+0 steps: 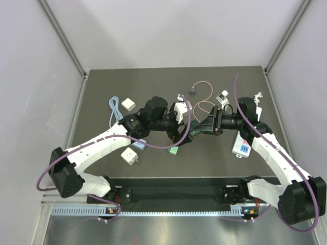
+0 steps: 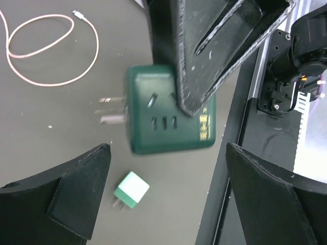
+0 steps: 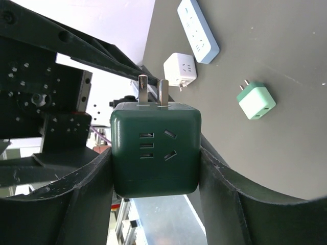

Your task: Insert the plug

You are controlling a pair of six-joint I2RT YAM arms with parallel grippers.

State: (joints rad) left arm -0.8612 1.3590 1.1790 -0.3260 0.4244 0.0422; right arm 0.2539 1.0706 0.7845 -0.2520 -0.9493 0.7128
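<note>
The plug head (image 1: 192,91) is small and dark grey and lies at the table's back middle. Its thin pink cable (image 1: 204,104) loops beside it. The left wrist view shows the cable loop (image 2: 96,48) and its white tip (image 2: 76,14), but not the head. My right gripper (image 1: 202,127) is shut on a dark green cube socket adapter (image 3: 156,148) and holds it above the table, prongs out. My left gripper (image 2: 168,194) is open and empty, hovering beside that adapter (image 2: 168,109), and neither gripper touches the plug.
A small mint-green adapter (image 1: 174,150) lies under the grippers. A white cube adapter (image 1: 129,156) and a blue-white power strip (image 3: 198,29) lie to the left. A white plug (image 1: 127,104) with a light-blue cable lies at the back left. A white power strip (image 1: 241,145) lies at the right.
</note>
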